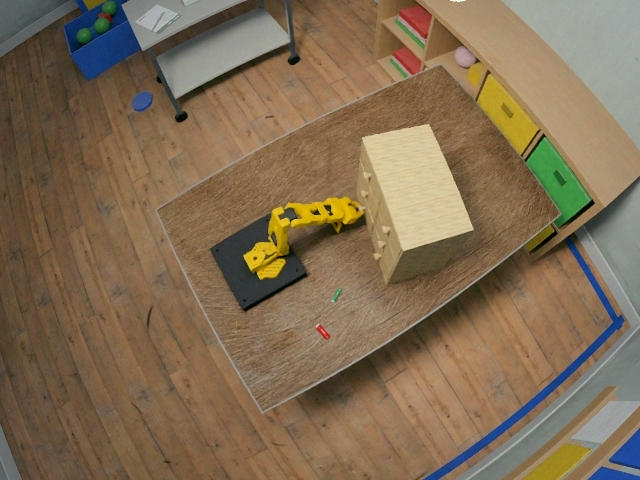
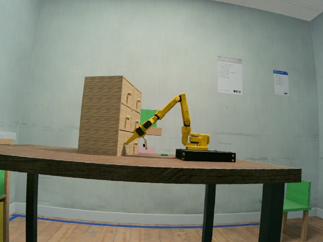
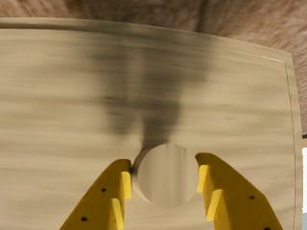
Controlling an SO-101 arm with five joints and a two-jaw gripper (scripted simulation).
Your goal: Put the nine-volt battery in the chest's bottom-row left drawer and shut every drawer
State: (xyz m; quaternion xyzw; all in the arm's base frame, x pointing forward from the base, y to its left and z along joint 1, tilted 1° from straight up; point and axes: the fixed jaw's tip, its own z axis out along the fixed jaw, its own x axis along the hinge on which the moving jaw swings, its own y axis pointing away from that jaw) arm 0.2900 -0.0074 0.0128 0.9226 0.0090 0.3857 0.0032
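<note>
The pale wooden chest [image 1: 416, 186] [image 2: 100, 114] stands on the table with its knobbed front toward the arm. My gripper [image 1: 363, 209] [image 2: 126, 143] [image 3: 164, 169] is shut on the round knob [image 3: 165, 187] of the bottom row's left drawer [image 2: 121, 137] [image 3: 235, 125]. The fingers lie on either side of the knob. That drawer's front looks flush or nearly flush with the chest. The other drawers look shut. The nine-volt battery is not visible in any view, and the drawer's inside is hidden.
A small green cylinder [image 1: 337, 295] [image 2: 164, 154] and a red one [image 1: 323, 331] lie on the table [image 1: 289, 361] to the right of the arm. The arm's black base plate [image 1: 232, 281] [image 2: 206, 155] stands in front of the chest. Other drawer knobs jut out above the gripper.
</note>
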